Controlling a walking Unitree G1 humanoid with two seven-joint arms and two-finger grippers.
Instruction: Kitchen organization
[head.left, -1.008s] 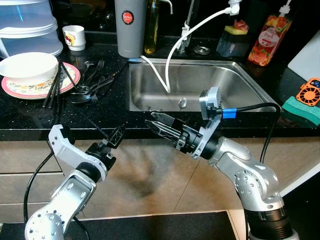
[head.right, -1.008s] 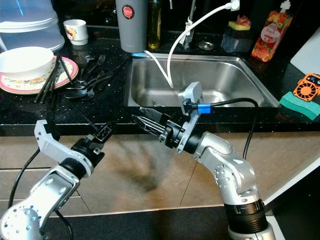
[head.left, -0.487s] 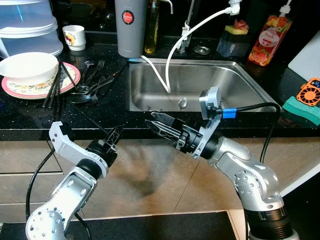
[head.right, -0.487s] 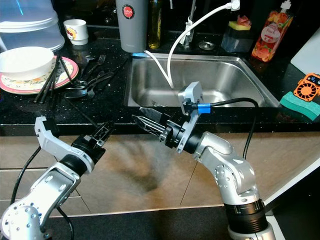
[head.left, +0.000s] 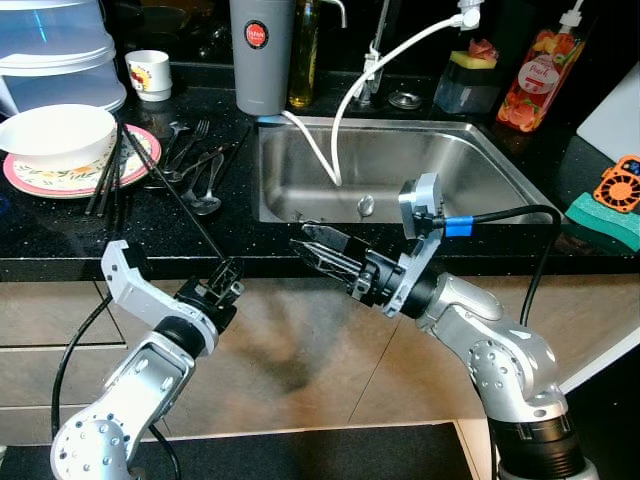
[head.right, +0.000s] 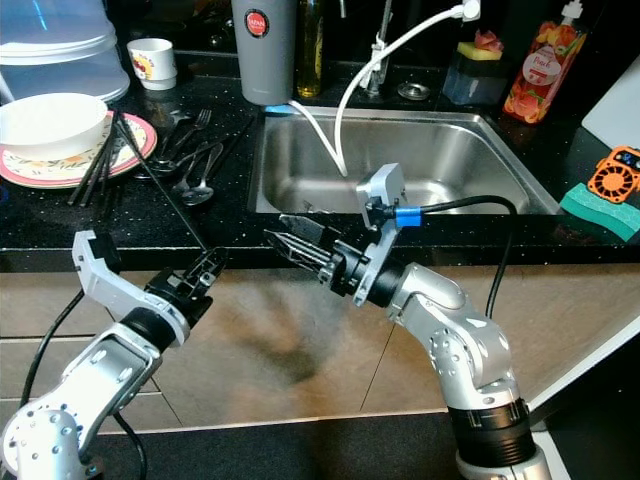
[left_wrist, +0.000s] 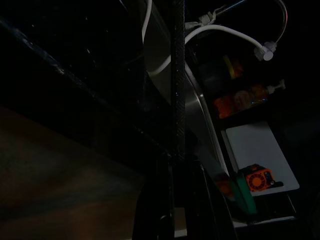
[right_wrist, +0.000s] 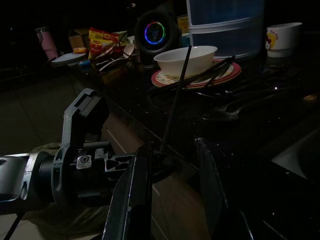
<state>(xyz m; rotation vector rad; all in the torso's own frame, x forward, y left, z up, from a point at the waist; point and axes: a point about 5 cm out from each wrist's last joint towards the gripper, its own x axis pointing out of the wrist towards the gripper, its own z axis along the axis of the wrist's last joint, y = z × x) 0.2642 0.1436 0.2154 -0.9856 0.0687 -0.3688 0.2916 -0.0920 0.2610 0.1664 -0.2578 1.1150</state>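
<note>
At the counter's front edge, the left gripper (head.left: 226, 278) is clamping a black chopstick (head.left: 175, 196); the right gripper (head.left: 318, 246) is hovering by the sink (head.left: 400, 165), fingers apart.

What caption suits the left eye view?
Left gripper holds a black chopstick at the counter edge.

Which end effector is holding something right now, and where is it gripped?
The left end effector pinches a black chopstick at its lower end. The right end effector is open, empty.

Home kitchen — steel sink (head.left: 400, 165), black counter (head.left: 100, 225), dishes.
</note>
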